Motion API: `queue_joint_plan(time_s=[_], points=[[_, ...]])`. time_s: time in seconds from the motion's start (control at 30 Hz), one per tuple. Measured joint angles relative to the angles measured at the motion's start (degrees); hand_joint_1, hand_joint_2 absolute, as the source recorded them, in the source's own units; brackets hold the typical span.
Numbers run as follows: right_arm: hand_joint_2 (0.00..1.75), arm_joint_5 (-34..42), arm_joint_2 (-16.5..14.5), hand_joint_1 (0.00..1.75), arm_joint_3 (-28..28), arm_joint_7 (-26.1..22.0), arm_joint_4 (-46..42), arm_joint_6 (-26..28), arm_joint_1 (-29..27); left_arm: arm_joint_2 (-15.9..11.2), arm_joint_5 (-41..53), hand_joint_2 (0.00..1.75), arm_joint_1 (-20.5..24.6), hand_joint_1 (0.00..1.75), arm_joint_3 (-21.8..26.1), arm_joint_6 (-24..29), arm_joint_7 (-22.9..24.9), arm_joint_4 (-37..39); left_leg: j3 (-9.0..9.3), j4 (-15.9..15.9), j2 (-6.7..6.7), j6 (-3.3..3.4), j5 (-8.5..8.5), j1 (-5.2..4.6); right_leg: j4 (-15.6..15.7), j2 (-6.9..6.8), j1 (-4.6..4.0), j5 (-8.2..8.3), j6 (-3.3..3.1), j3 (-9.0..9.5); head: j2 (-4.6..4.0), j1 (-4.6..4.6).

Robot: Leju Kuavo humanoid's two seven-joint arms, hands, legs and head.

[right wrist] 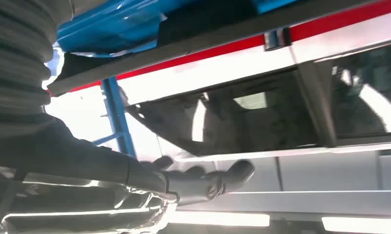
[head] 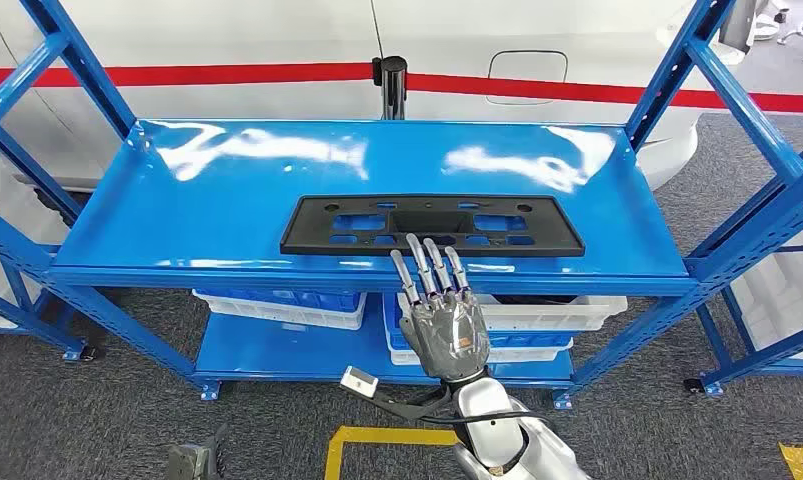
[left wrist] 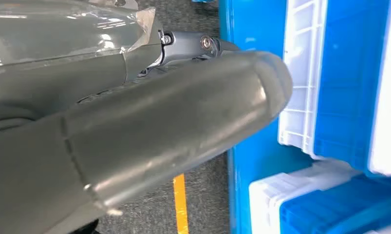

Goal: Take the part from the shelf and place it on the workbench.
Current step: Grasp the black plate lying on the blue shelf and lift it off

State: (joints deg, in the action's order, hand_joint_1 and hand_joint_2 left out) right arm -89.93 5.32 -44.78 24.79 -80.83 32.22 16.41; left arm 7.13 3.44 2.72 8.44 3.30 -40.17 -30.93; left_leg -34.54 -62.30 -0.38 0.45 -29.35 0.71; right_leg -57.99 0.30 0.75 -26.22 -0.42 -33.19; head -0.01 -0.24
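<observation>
The part, a long flat black plastic frame with cut-outs, lies on the top board of the blue shelf, near its front edge. My right hand is raised in front of the shelf, fingers straight and spread. Its fingertips reach over the front edge to the part's near rim, and it holds nothing. In the right wrist view, the right hand shows stretched out below the blue shelf board. My left hand hangs low beside the bottom shelf; its thick grey thumb hides the fingers.
White and blue bins stand on the lower shelf board. Blue uprights frame both ends of the shelf. A white car and a black post with a red barrier tape stand behind. Yellow lines mark the grey floor.
</observation>
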Motion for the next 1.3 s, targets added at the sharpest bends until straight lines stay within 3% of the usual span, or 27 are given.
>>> queue_joint_plan(time_s=[0.07,0.13,0.17,0.2,0.23,0.3,0.37,0.5,0.67,0.83,1.3], points=[[1.75,-0.01,0.08,0.00,-0.38,0.82,0.00,-0.34,0.28,0.00,0.07,0.00,0.01,0.00,-0.01,0.00,0.01,0.03,-2.06,-4.01,0.03,-0.23,-1.87,0.10,0.00,-0.03,-0.04,-0.10,-0.31,0.15,-0.01,-0.03],[1.75,-0.01,0.29,0.00,-1.13,2.15,0.01,-0.90,0.62,0.00,0.20,0.00,-0.07,0.00,-0.03,-0.01,0.01,0.12,-5.82,-10.68,0.10,-0.66,-4.28,0.32,-0.01,-0.05,-0.13,-0.28,-0.71,0.37,-0.01,-0.08],[1.75,-0.01,0.42,0.00,-1.47,2.60,0.01,-1.10,0.67,0.00,0.23,0.00,-0.13,0.00,-0.04,-0.02,0.02,0.16,-6.95,-12.13,0.13,-0.81,-4.18,0.43,-0.02,-0.03,-0.16,-0.35,-0.79,0.45,-0.01,-0.07],[1.75,-0.01,0.52,0.00,-1.76,2.92,0.02,-1.28,0.71,-0.01,0.25,0.00,-0.17,0.00,-0.04,-0.02,0.02,0.17,-7.06,-11.47,0.17,-0.89,-3.00,0.54,-0.03,0.01,-0.17,-0.44,-0.79,0.56,-0.01,-0.10],[1.75,-0.01,0.58,0.00,-2.01,3.14,0.02,-1.45,0.77,-0.02,0.25,0.00,-0.20,0.00,-0.04,-0.02,0.02,0.17,-6.10,-8.78,0.21,-0.89,-0.98,0.65,-0.04,0.07,-0.14,-0.54,-0.73,0.71,-0.01,-0.10],[1.75,-0.01,0.62,0.00,-2.35,3.30,0.02,-1.61,0.97,-0.05,0.25,0.00,-0.16,0.00,-0.04,-0.02,0.02,0.17,-2.72,-1.19,0.24,-0.66,2.80,0.68,-0.07,0.18,-0.32,-0.85,-0.35,1.00,-0.01,-0.17],[1.75,-0.01,0.64,0.00,-2.52,3.32,0.03,-1.80,1.22,-0.06,0.28,0.00,-0.13,0.00,-0.04,-0.05,0.02,0.17,-0.81,2.91,0.18,-0.29,4.05,0.50,-0.15,0.22,-0.66,-1.19,0.13,1.05,-0.01,-0.14],[1.75,-0.01,0.84,0.00,-2.65,3.32,0.24,-2.24,1.47,0.02,0.34,0.00,-0.24,0.00,-0.02,-0.25,0.02,0.17,-0.60,3.31,-0.03,-0.11,4.02,-0.07,-0.26,0.11,-1.10,-1.61,0.13,0.75,-0.01,-0.01],[1.75,0.00,0.97,0.00,-2.57,3.36,1.32,-2.44,1.53,-0.02,0.64,0.00,-0.28,0.00,0.00,-0.04,0.02,0.27,-0.68,3.25,-0.08,0.44,3.92,-0.72,-0.14,0.09,-0.91,-1.49,0.43,1.09,-0.01,-0.04],[1.75,0.01,1.05,0.00,-1.93,4.06,4.16,-2.07,1.97,-0.02,0.92,0.00,-0.29,0.00,-0.19,0.01,0.02,0.37,-0.65,3.22,-0.08,0.63,3.85,-0.78,0.03,0.09,-0.76,-1.48,1.12,1.16,0.00,-0.03],[1.75,0.01,1.01,0.00,0.04,6.95,13.53,2.60,3.78,0.00,0.92,0.00,-0.80,0.00,-2.07,0.17,0.02,0.25,-0.58,3.23,-0.07,0.69,3.88,-0.51,0.03,0.09,-0.78,-1.47,1.13,1.22,-0.01,-0.05]])
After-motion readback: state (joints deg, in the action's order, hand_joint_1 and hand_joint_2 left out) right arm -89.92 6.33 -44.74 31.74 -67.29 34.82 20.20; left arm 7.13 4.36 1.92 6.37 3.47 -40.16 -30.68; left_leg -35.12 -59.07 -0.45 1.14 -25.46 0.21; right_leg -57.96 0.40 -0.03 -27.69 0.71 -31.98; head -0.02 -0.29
